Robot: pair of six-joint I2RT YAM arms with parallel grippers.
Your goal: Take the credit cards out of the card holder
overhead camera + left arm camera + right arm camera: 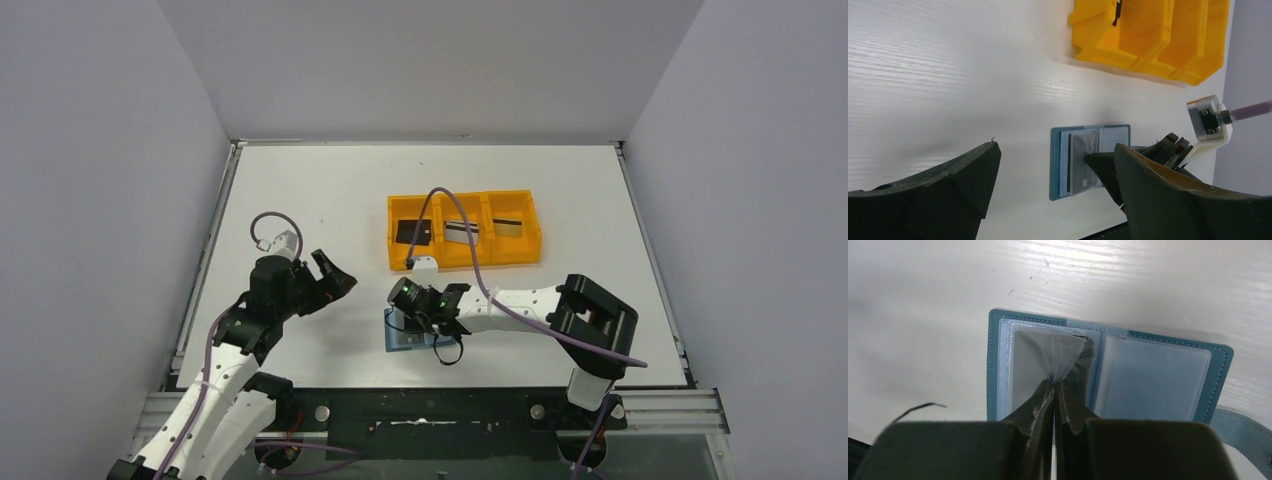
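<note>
Mid-extraction, pinching the clear sleeve (1058, 352) over a silver-grey card (1028, 357) with the closed right claw (1054, 386); card holder (993, 365) open on the desk (923, 315), left claw (335, 276) wide and empty. Probably needs catching the card itself next.

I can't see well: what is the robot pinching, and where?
The right gripper pinches the card holder by its clear pocket film, puckered up over a grey card. The left gripper holds nothing.

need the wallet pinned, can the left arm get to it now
likely yes: the left arm hangs beside the wallet, jaws open, bare table between; the right arm, jaws shut on its clear sleeve, crowds the other side
</note>
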